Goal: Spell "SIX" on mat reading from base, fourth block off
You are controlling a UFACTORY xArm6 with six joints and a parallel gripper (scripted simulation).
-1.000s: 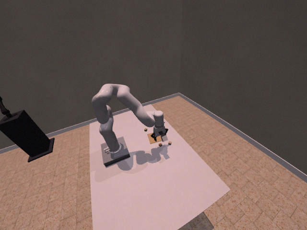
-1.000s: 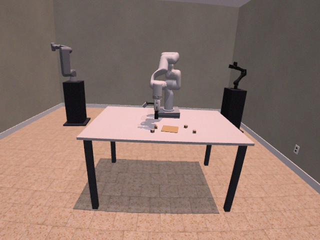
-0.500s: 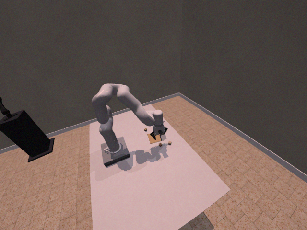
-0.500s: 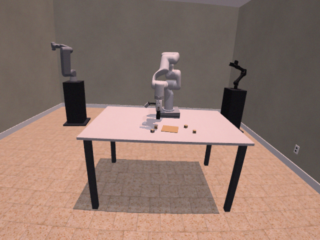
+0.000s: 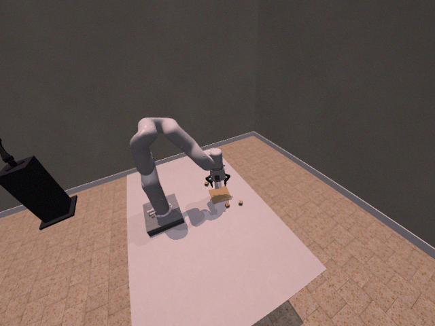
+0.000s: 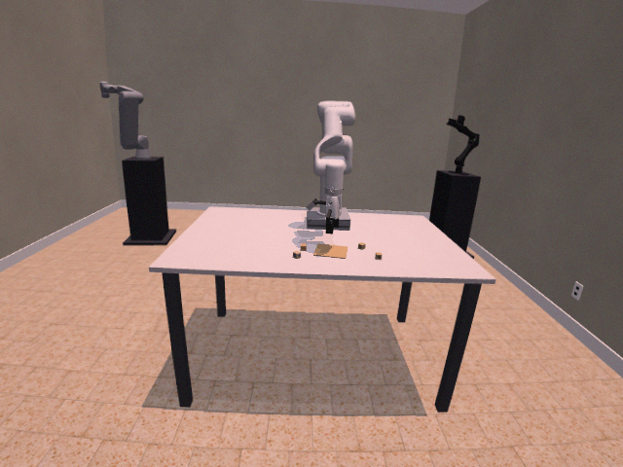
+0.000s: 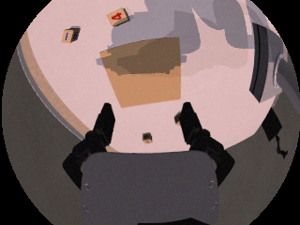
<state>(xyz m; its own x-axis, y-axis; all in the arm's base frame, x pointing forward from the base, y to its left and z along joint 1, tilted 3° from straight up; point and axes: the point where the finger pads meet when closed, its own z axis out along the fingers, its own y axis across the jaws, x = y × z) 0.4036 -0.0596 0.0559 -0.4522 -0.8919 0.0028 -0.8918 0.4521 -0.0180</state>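
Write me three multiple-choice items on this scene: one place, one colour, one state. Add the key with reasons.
1. Where are the four blocks?
A) all on the mat
B) stacked beside it
C) two on either side of it

2. What colour is the mat?
A) orange
B) green
C) blue

3. How is the tool?
A) shut on a block
B) open
C) shut, empty

Key:
1 C: the exterior view shows a pair on each side.
2 A: its sunlit part shows orange.
3 B: its fingers stand wide apart in the wrist view.

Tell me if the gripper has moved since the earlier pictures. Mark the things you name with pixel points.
Yes, rightward in the exterior view: the gripper (image 5: 218, 185) (image 6: 330, 231) (image 7: 147, 111) was left of the mat (image 5: 220, 199) (image 6: 332, 251) (image 7: 152, 88) and now lines up with its middle.
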